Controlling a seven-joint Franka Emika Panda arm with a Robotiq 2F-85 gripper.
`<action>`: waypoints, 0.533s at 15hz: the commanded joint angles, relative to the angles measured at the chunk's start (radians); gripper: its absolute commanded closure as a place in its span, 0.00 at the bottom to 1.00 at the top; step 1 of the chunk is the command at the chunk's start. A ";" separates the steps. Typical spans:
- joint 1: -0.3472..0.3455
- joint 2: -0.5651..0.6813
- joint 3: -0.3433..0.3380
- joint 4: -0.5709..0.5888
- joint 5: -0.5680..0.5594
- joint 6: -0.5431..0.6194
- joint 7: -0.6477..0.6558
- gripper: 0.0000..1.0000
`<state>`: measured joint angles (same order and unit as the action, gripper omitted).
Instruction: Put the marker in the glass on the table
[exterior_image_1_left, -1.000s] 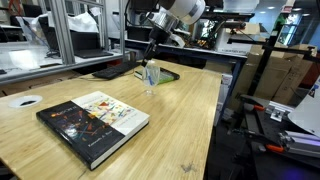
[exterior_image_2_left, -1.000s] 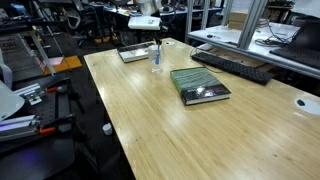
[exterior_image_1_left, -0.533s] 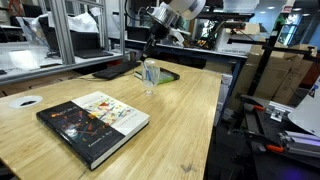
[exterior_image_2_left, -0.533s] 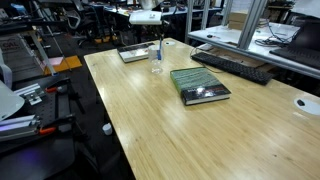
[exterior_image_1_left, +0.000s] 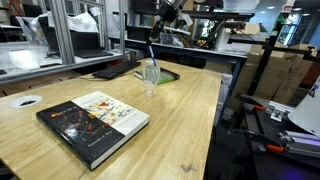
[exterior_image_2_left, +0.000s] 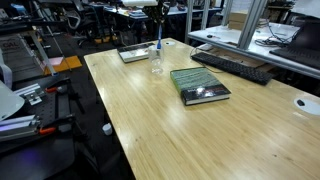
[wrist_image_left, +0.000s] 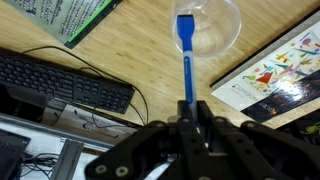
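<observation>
Robotics lab — aluminium frames (exterior_image_1_left: 58, 30), keyboard (exterior_image_2_left: 232, 65), cardboard boxes (exterior_image_1_left: 286, 72), long wooden workbench (exterior_image_2_left: 150, 120).

Loose items on a wooden worktop (exterior_image_1_left: 185, 110).
Colourful book (exterior_image_1_left: 93, 120) lies near the near end; keyboard (exterior_image_2_left: 232, 65) along one long edge; green book (exterior_image_2_left: 133, 53) near the far edge.

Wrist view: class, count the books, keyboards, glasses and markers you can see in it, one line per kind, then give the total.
books: 2 (green book, colourful book)
keyboard: 1
glass: 1
marker: 1
total: 5
</observation>
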<state>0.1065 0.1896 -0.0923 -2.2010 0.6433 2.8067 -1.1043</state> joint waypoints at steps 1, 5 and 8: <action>0.016 -0.127 -0.056 -0.068 -0.150 -0.071 0.144 0.97; -0.083 -0.197 -0.016 -0.080 -0.371 -0.182 0.378 0.97; -0.106 -0.157 -0.013 -0.082 -0.393 -0.263 0.450 0.97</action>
<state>0.0374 0.0050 -0.1332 -2.2818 0.2748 2.5946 -0.7217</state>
